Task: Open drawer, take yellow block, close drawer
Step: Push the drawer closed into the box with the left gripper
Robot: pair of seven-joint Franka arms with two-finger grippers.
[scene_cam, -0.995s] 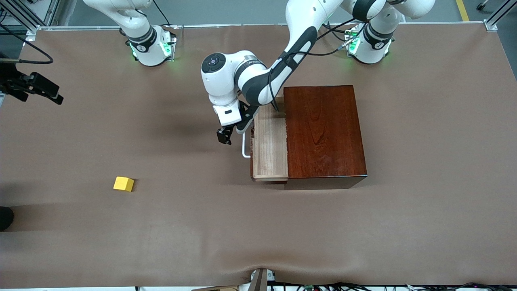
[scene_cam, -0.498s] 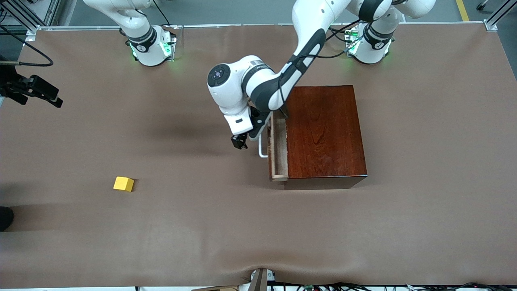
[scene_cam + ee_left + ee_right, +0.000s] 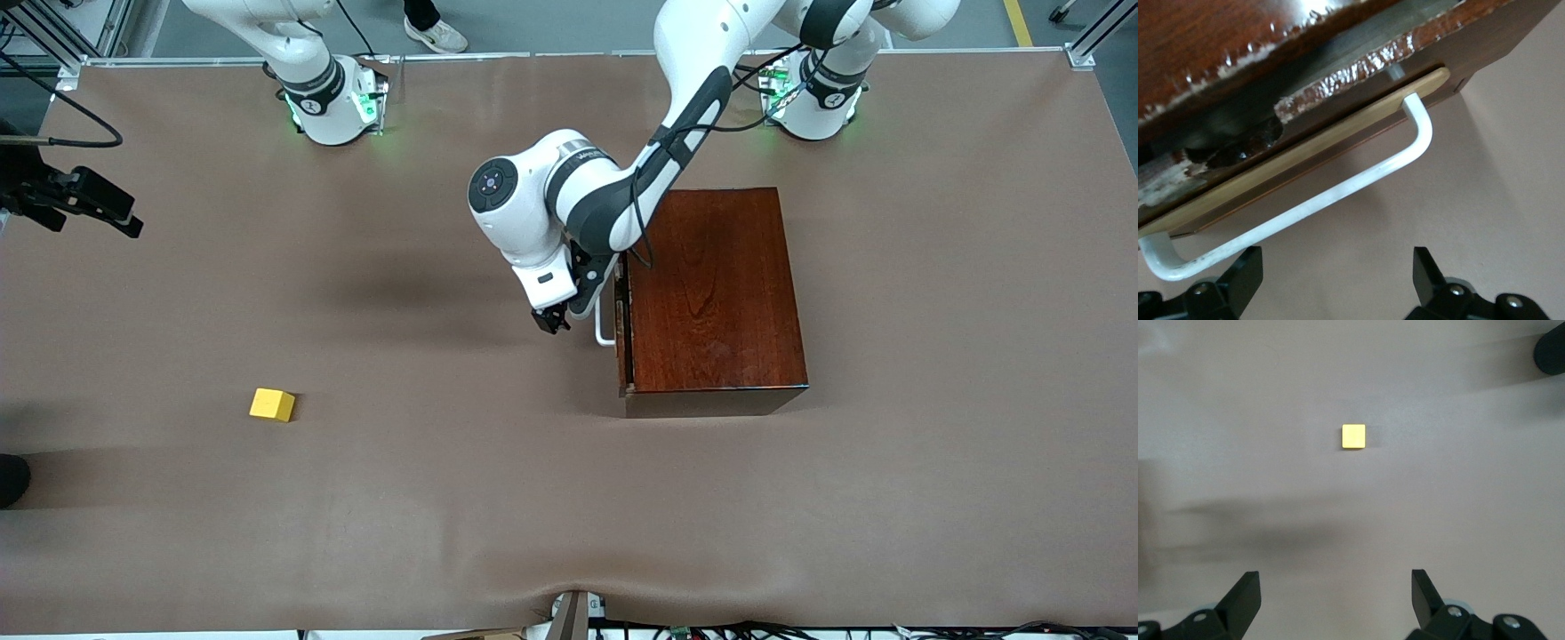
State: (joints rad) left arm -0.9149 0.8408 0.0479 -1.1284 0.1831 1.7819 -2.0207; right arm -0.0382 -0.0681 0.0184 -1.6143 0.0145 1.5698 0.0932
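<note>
Your left gripper (image 3: 553, 322) is sitting low in front of the drawer (image 3: 622, 331), fingers (image 3: 1245, 270) spread wide and holding nothing, with the white handle (image 3: 1338, 193) against the left one. The drawer is lying almost fully inside the dark wooden box (image 3: 711, 293), only a thin pale edge (image 3: 1305, 150) showing under the box's chipped lip. The yellow block (image 3: 272, 404) is resting out on the brown table (image 3: 444, 498), well apart from this gripper, nearer to the front camera and toward the right arm's end. Your right gripper (image 3: 1331, 593) is hanging high over that end of the table, waiting, its fingers (image 3: 1426, 590) also spread and empty, and the block (image 3: 1353, 436) is lying in the open below it with bare table all around. A dark round shape (image 3: 12, 480) is showing at the table's edge, near the block's end. Nothing is standing between the block and either gripper.
</note>
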